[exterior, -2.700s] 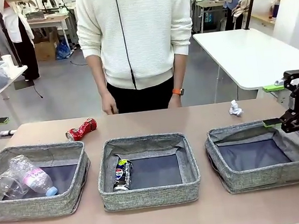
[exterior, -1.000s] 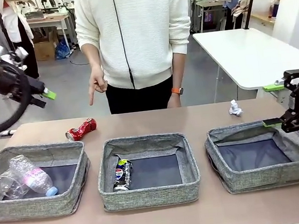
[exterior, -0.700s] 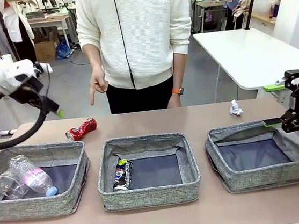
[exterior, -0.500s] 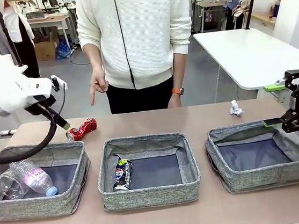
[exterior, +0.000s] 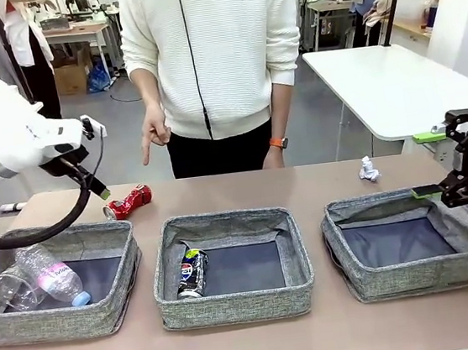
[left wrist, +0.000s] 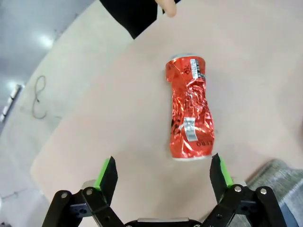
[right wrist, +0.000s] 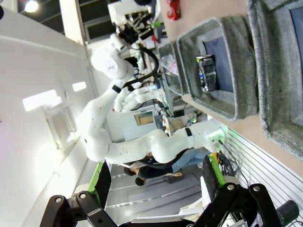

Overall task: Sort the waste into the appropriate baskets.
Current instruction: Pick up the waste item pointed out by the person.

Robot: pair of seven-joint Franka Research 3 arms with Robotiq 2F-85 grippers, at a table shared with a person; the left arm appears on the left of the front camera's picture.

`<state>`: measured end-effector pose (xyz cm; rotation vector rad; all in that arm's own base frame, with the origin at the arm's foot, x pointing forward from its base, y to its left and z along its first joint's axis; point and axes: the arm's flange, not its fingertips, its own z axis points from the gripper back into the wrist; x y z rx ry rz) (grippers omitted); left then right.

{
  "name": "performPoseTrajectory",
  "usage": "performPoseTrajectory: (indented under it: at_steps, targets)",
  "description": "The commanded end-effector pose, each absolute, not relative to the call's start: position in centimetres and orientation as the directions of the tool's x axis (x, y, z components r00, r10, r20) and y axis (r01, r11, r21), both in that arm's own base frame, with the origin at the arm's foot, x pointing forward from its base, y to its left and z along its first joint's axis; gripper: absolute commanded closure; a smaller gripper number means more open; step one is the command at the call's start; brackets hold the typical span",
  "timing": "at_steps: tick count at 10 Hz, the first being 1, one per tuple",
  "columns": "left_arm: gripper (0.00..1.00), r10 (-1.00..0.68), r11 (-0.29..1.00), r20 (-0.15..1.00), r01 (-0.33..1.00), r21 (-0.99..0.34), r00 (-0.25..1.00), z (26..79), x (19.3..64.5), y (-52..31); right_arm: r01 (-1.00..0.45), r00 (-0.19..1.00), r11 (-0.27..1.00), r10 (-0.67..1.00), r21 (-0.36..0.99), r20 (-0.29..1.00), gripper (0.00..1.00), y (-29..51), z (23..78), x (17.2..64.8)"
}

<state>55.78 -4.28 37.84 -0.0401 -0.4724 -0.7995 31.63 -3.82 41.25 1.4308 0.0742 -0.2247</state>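
Left end effector (left wrist: 163, 166), spread wide, hovers beside the crushed red can (left wrist: 190, 109); an off-centre descent could knock it away.

Under me, the crushed red can (left wrist: 190, 111) is glossy, creased metal; the table (left wrist: 109, 137) beneath it smooth and matt; the basket (left wrist: 278, 174) beside it rough woven cloth.

Left end effector (left wrist: 163, 172) spread wide above table (left wrist: 94, 123) — crushed red can (left wrist: 191, 108) between finger lines, untouched.
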Motion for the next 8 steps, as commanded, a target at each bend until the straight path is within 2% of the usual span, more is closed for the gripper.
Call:
performPoseTrajectory:
  at_steps: [1, 3, 8]
  targets:
    - [0.00, -0.709, 0.681, 0.382, 0.717, 0.151, 0.593, 37.5, 58.3, -5.4, 0.176, 0.981, 0.122, -0.099, 0.977, -0.165, 0.00, -4.0, 41.2, 31.0]
    - [0.00, -0.719, 0.655, 0.386, 0.748, 0.101, 0.578, 36.8, 60.6, -6.3, 0.176, 0.981, 0.122, -0.099, 0.977, -0.165, 0.00, -4.0, 41.2, 31.0]
    - [0.00, -0.775, 0.596, 0.266, 0.803, 0.005, 0.574, 33.9, 65.1, -9.6, 0.176, 0.981, 0.122, -0.099, 0.977, -0.165, 0.00, -4.0, 41.2, 31.0]
